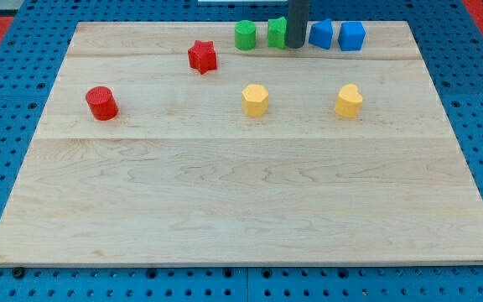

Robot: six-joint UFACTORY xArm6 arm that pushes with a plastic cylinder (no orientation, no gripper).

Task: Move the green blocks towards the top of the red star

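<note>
The red star (201,57) lies near the view's top, left of centre. A green cylinder (245,36) stands to its upper right. A second green block (276,33) stands just right of the cylinder, partly hidden by my rod. My tip (296,47) rests against the right side of that second green block, between it and a blue block (321,33).
Another blue block (352,36) stands at the view's top right. A red cylinder (101,103) stands at the left. A yellow hexagonal block (255,100) and a yellow heart-like block (349,101) lie mid-board. The wooden board (241,210) sits on a blue pegboard.
</note>
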